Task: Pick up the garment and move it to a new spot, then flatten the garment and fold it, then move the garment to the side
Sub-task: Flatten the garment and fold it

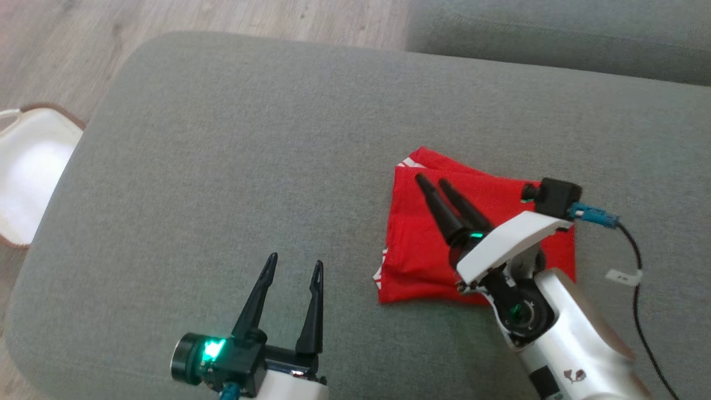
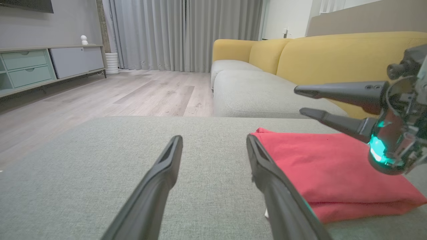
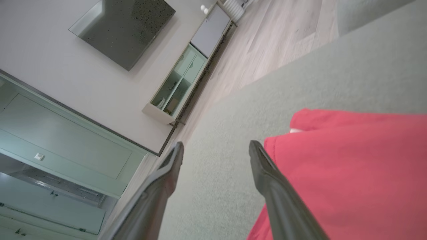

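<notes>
The red garment (image 1: 422, 250) lies folded into a thick square on the grey cushion (image 1: 250, 139), right of centre. It is also in the left wrist view (image 2: 333, 170) and the right wrist view (image 3: 350, 173). My right gripper (image 1: 435, 181) hangs above the garment's far left part, tilted on its side, its two fingers apart and nothing between them. In the left wrist view the right gripper (image 2: 304, 102) floats clear above the cloth. My left gripper (image 1: 293, 265) stands open over bare cushion, left of the garment's near corner.
A white basket with a brown rim (image 1: 28, 166) sits on the wooden floor (image 1: 166, 16) past the cushion's left edge. A grey sofa seat (image 1: 555, 33) lies beyond the far edge. A black cable (image 1: 639, 289) trails from my right wrist.
</notes>
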